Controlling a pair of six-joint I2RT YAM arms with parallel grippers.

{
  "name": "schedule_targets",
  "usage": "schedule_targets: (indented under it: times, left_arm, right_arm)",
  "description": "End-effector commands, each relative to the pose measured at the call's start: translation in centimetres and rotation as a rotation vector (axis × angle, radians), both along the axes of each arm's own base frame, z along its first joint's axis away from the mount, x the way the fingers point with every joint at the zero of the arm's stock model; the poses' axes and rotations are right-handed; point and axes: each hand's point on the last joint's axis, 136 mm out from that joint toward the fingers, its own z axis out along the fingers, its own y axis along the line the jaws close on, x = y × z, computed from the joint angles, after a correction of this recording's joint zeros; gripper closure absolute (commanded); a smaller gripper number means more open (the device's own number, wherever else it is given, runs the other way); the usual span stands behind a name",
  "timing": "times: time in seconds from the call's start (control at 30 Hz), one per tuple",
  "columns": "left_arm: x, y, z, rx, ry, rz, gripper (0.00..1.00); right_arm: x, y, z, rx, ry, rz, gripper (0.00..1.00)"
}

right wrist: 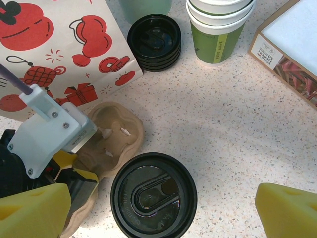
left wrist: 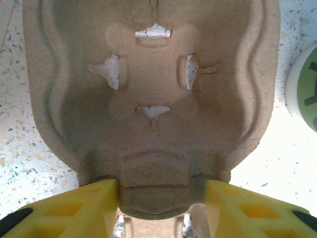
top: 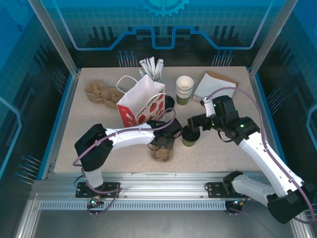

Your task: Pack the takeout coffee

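The takeout coffee point(top: 189, 137) is a small dark-green cup with a round black lid point(right wrist: 153, 196), standing upright on the table mid-front. My right gripper point(right wrist: 158, 213) hangs just above it, open wide, one yellow finger on each side of the lid and touching nothing. Right beside the cup on its left lies a brown pulp cup carrier point(top: 162, 151). My left gripper point(left wrist: 161, 198) is closing on the carrier point(left wrist: 153, 99), its yellow fingers point(left wrist: 84, 210) on both sides of the middle ridge. A green cup wall point(left wrist: 304, 82) shows at the right edge of the left wrist view.
A white paper bag with red prints point(top: 141, 101) stands open behind the carrier. Behind the coffee are a stack of black lids point(right wrist: 154, 42), a stack of white-rimmed green cups point(top: 184, 89) and a flat box point(top: 215, 84). More carriers point(top: 101, 93) lie back left.
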Motion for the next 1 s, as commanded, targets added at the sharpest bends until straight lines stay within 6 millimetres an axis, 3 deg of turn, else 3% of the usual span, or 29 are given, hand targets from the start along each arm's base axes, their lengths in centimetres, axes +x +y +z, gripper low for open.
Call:
schedule_targets:
  times: [0.0, 0.63, 0.97]
  left_arm:
    - [0.7, -0.2, 0.7, 0.014, -0.017, -0.012, 0.51]
    - [0.1, 0.3, 0.3, 0.029, 0.039, -0.105, 0.6]
    - [-1.1, 1.3, 1.0, 0.043, 0.079, -0.167, 0.56]
  right_arm:
    - [0.0, -0.2, 0.1, 0.011, -0.013, 0.002, 0.03]
    - [0.0, 0.0, 0.1, 0.015, -0.011, 0.008, 0.03]
    - [0.0, -0.1, 0.0, 0.016, -0.008, 0.005, 0.03]
